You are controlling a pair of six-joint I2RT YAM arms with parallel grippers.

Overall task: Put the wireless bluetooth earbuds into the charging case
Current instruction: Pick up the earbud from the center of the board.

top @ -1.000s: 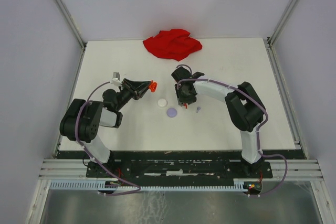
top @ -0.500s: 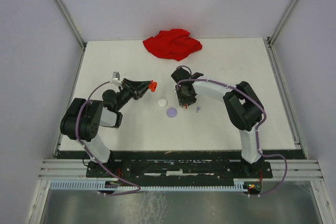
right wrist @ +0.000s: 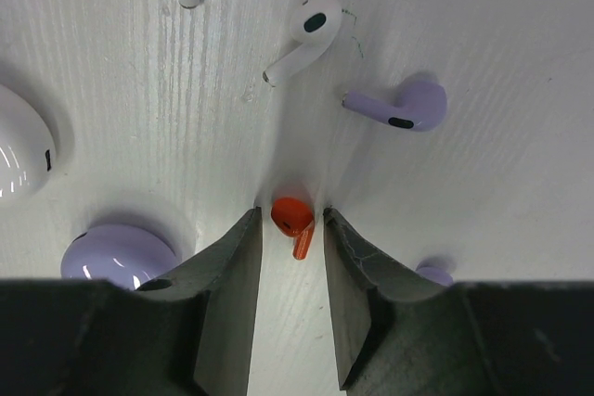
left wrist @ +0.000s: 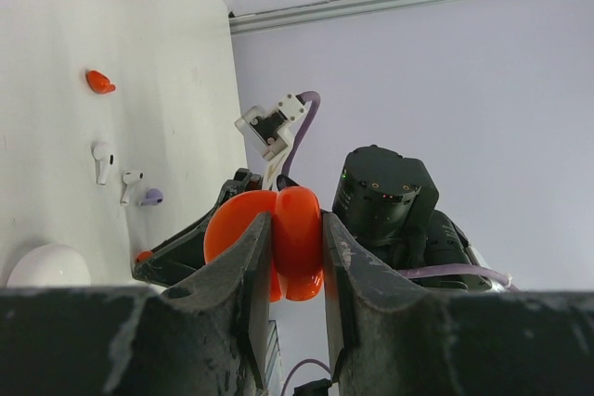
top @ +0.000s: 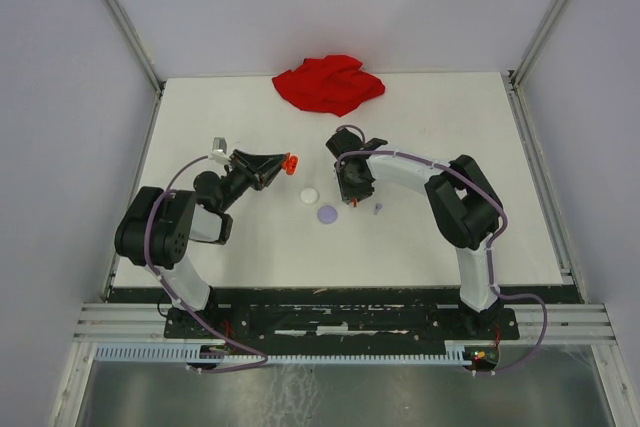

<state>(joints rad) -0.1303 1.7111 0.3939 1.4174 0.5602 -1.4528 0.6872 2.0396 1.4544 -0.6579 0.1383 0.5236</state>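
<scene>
While clamped by the left gripper (left wrist: pixel 297 225), red charging case (left wrist: pixel 232 229): pinched edge-on between the jaws, hinged open, held off the bench (top: pixel 240 237).
Left wrist view only: the two case halves parted; the overhead view gives just a red dot at the gripper tip.
Right gripper (right wrist: pixel 291 213): tips at the bench surface; jaws narrowly spread, straddling a red earbud (right wrist: pixel 293 222), a slim gap showing on each side.
Right wrist view only: that straddled earbud; overhead it is too small to tell.
Second red earbud (left wrist: pixel 100 82): on the bench, seen from the left wrist, apart from the rest.
White earbuds (right wrist: pixel 311 27): two, just beyond the right fingertips.
Lavender earbuds (right wrist: pixel 401 104): one beside a white one, another half hidden by a finger.
White disc (top: pixel 310 195), lavender disc (top: pixel 328 214): between the grippers, near each other, apart.
Red cloth (top: pixel 328 84): at the far bench edge, well apart.
Open room: broad bench surface between the cluster and the left, right and near edges.
</scene>
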